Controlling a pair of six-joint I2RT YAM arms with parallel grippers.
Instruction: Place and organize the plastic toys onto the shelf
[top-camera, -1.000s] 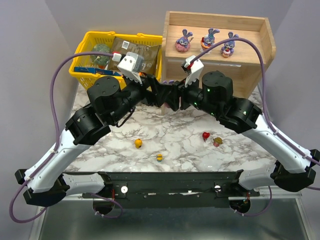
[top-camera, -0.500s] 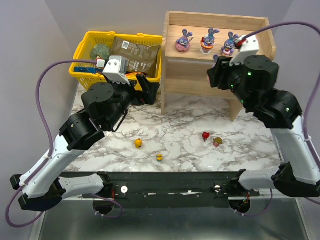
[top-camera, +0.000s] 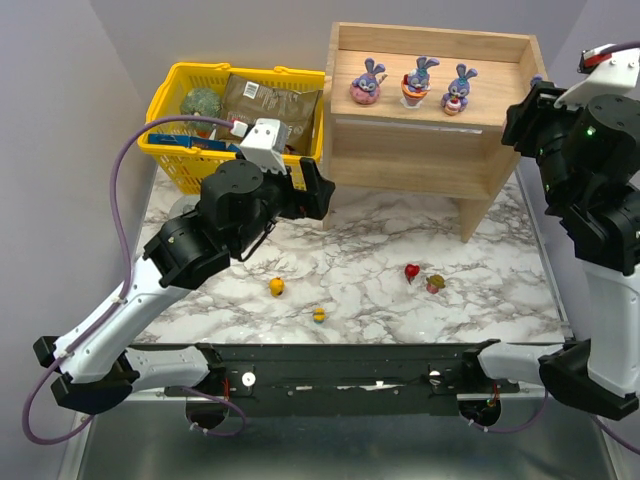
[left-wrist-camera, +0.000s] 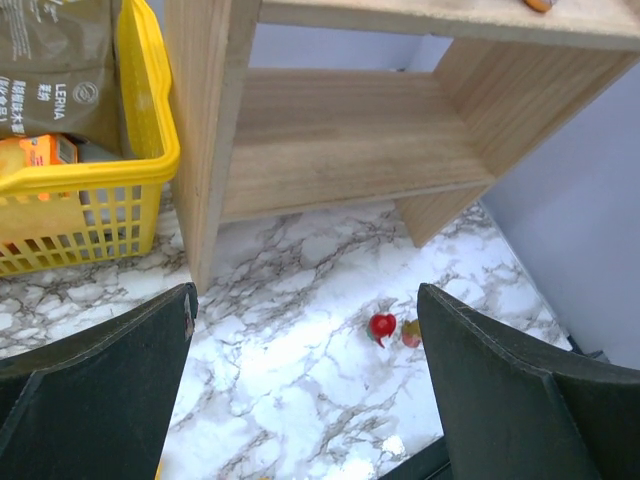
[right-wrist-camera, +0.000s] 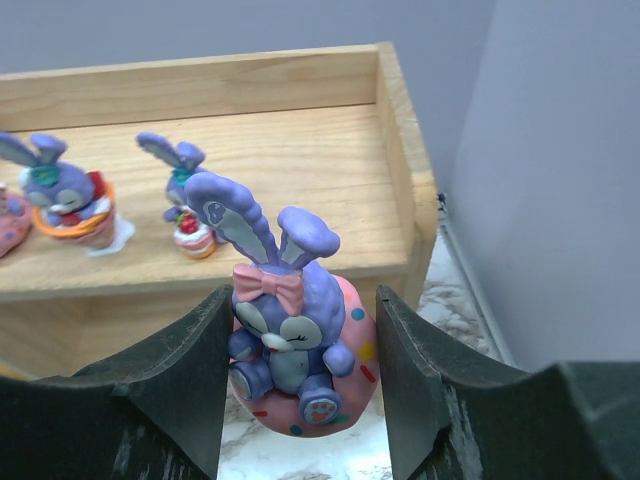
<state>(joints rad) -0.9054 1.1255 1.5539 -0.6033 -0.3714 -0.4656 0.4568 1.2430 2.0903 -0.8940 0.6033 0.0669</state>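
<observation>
Right gripper (right-wrist-camera: 305, 298) is pinching a bunny (right-wrist-camera: 290, 345) by its pink base, holding it just off the right end of the shelf (right-wrist-camera: 300, 75), level with the top tier. Three bunnies (top-camera: 419, 80) are already standing in a row up there, so this fourth one is probably joining them. Left gripper (left-wrist-camera: 305, 300) is hanging spread and empty over the table (left-wrist-camera: 250, 400). Four small toys (top-camera: 411, 271) are lying loose on the table, so about half the job is waiting.

Marble table (top-camera: 365, 240): shelf (top-camera: 420, 160), yellow basket (top-camera: 180, 165) at back; yellow toys (top-camera: 277, 287) (two), red toy (top-camera: 411, 271), tan-pink toy (top-camera: 435, 284) nearer.
</observation>
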